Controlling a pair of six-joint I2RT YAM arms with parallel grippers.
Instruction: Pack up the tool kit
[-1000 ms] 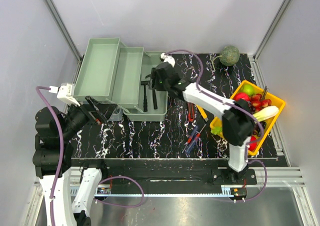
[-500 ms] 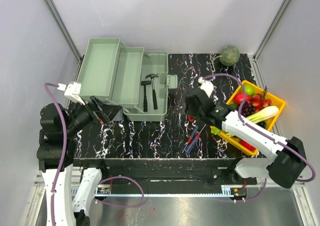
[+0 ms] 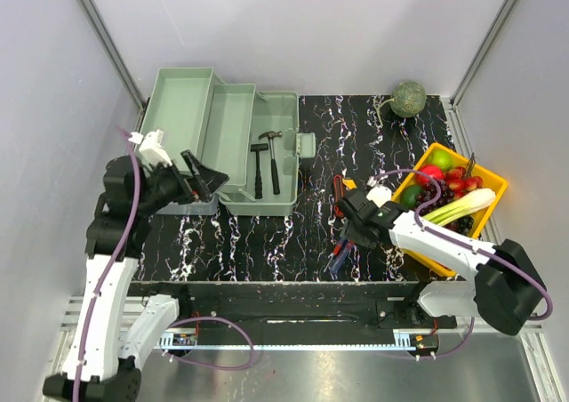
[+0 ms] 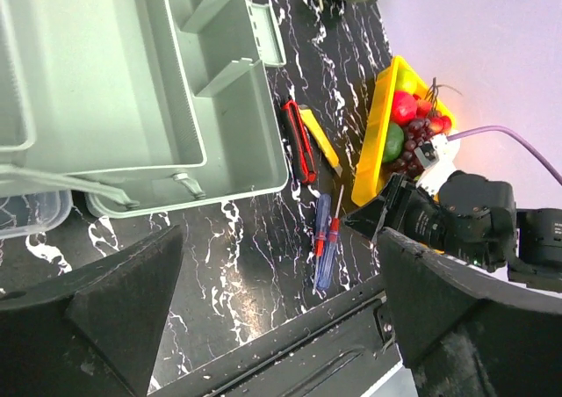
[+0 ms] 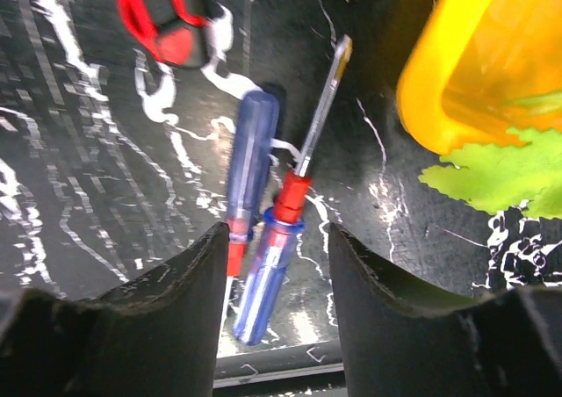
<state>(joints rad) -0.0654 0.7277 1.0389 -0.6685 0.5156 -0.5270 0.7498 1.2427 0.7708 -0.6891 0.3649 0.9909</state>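
Right gripper (image 5: 277, 239) half open, jaws straddling the two screwdrivers (image 5: 250, 164), not clamped on them. Left gripper (image 4: 279, 239) wide open, empty, beside the toolbox (image 4: 228, 142).

Toolbox (image 3: 191, 126) pale grey-green; worktop (image 3: 267, 242) black with white marbled veining; screwdrivers (image 5: 250, 186) translucent blue and red; pliers (image 5: 158, 19) red; tray (image 5: 474, 72) yellow

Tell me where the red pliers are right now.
In the top view the red pliers lie on the marbled mat, right of the toolbox, alongside the yellow knife and just beyond the screwdrivers under the right gripper.
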